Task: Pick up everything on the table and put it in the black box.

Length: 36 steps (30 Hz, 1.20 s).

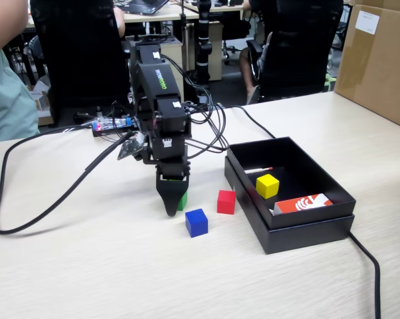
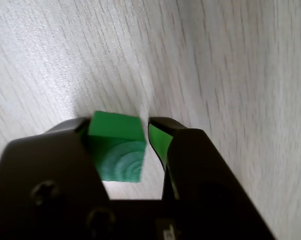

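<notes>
1. Fixed view: the tool (image 1: pixel 173 207) is nose-down on the bench (image 1: pixel 87 266), tips at the surface. The green cube (image 1: pixel 182 200) is mostly hidden behind it, only an edge showing. Jaw gap not readable from this cam.
2. Fixed view, rest of the load: red cube (image 1: pixel 226 202) and blue cube (image 1: pixel 197 222) sit just right of the tool on the bench. Yellow cube (image 1: pixel 268 186) is already in the black box (image 1: pixel 300 234), beside an orange-and-white card (image 1: pixel 302 203). So approx 1 of 4 done, by my read.
3. Wrist view: tool (image 2: pixel 118 131) is apart and straddling the green cube (image 2: pixel 115 145). Left jaw looks touching or nearly so; the right finger (image 2: pixel 158 142) stands off w/ a clear sliver of bench between. Not clamped yet.
4. Wrist view: cube sits off-centre and slightly skewed vs the jaws. I'd close slowly so the right jaw pushes it square, not pops it out.
5. Plan: confirm grip here before any lift.
6. Plan: lift straight up first. Red cube is close on the box side; sweeping low would likely knock it.
</notes>
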Available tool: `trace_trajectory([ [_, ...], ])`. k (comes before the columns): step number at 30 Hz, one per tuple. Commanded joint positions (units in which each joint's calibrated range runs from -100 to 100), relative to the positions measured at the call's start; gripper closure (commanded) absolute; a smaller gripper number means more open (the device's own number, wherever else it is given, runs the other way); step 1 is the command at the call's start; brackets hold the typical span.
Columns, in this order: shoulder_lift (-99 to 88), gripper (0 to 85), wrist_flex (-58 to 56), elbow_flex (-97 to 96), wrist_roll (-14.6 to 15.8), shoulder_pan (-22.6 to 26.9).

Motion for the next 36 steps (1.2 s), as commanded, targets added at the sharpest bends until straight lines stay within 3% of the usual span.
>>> trace_trajectory([
  [1,-1.28,72.3,0.00,4.11,0.59,-0.15],
  [9,-19.87,72.5,-0.52,-0.15,0.39,0.93],
  [16,-34.22,72.3,-1.47,5.56,0.34,9.62],
  [24,-21.02,71.8,-1.47,15.80,1.12,16.02],
  [34,-3.12,71.4,-1.47,20.16,2.25,17.88],
  [36,-1.05,66.9,-1.47,20.06,2.25,17.88],
])
